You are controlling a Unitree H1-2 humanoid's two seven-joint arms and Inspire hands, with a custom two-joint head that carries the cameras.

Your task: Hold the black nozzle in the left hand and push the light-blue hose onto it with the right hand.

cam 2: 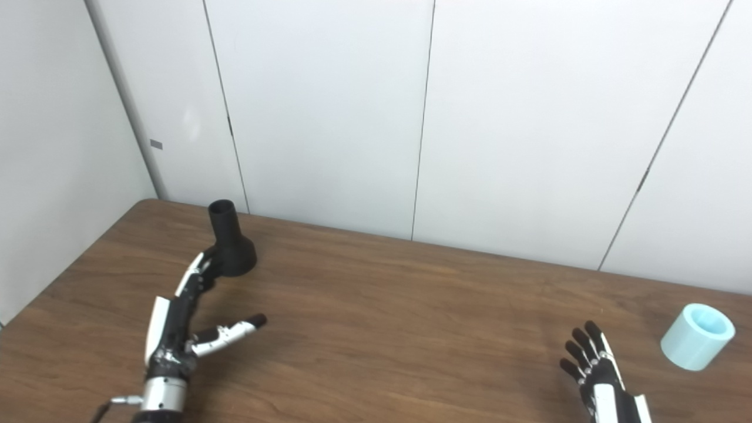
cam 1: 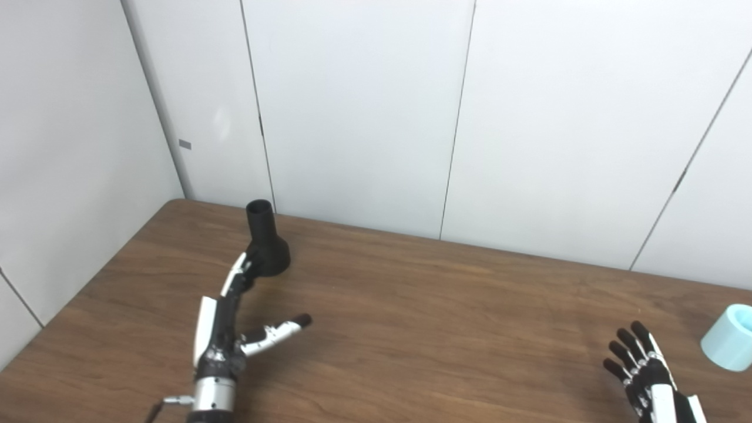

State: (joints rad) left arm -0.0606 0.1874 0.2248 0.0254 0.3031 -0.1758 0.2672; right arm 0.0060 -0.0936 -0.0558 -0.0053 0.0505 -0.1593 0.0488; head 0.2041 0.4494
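Note:
The black nozzle (cam 1: pixel 267 241) stands upright on its flared base at the table's far left, narrow mouth up. My left hand (cam 1: pixel 235 317) is open, its fingers (cam 1: pixel 239 271) stretched forward to the nozzle's near left side and seeming to touch the base, thumb spread out to the right. The light-blue hose (cam 2: pixel 697 336), a short wide tube, stands upright on the table at the far right. My right hand (cam 2: pixel 593 361) is open near the front edge, fingers apart, a hand's width to the left of the hose and holding nothing.
The brown wooden table (cam 1: pixel 411 305) runs up to white wall panels (cam 1: pixel 364 106) at the back and left. The nozzle stands close to the back left corner.

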